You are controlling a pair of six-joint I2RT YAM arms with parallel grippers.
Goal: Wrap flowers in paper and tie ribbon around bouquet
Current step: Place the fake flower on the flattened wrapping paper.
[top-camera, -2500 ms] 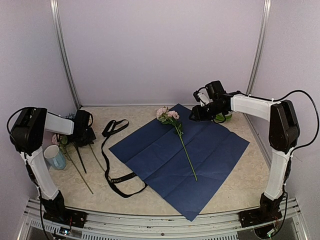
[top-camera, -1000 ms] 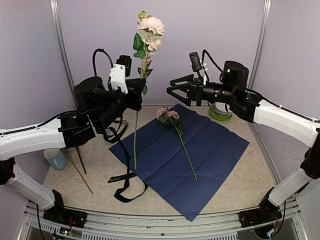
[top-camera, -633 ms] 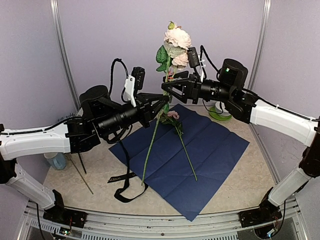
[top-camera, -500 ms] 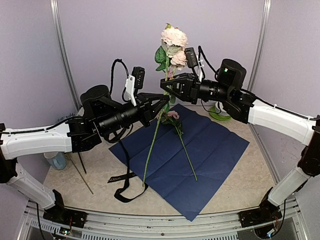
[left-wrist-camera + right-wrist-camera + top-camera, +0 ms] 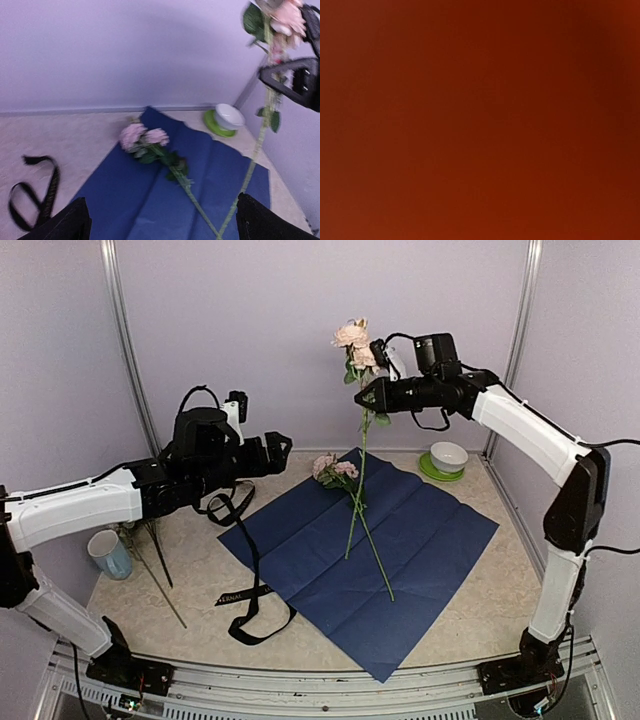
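Right gripper [image 5: 365, 395] is up high at 12 o'clock, jaws clamped tight on the held flower [image 5: 352, 336] just under its pink blooms. The stem hangs nearly straight down with its lower end over the paper [image 5: 430, 540]; I cannot tell whether the tip touches. Left gripper [image 5: 282, 444] is raised at 10 o'clock and points toward the hanging stem but stays well apart from it. Its jaws are spread wide with nothing between them, and its fingers [image 5: 70, 225] sit at both lower corners of the left wrist view. The paper lies flat at table centre, navy side up, creased, one corner pointing to 6 o'clock. A second flower [image 5: 335, 470] lies on it, blooms toward 12 o'clock and stem running toward 5 o'clock. The ribbon [image 5: 240, 596] loops on the table at 8 o'clock, just beside the paper's left edge. A cup [image 5: 108, 553] stands at 9 o'clock with loose stems [image 5: 160, 565] near it. A white bowl [image 5: 447, 457] sits on a green saucer at 2 o'clock. The right wrist view is solid dark red and shows nothing.
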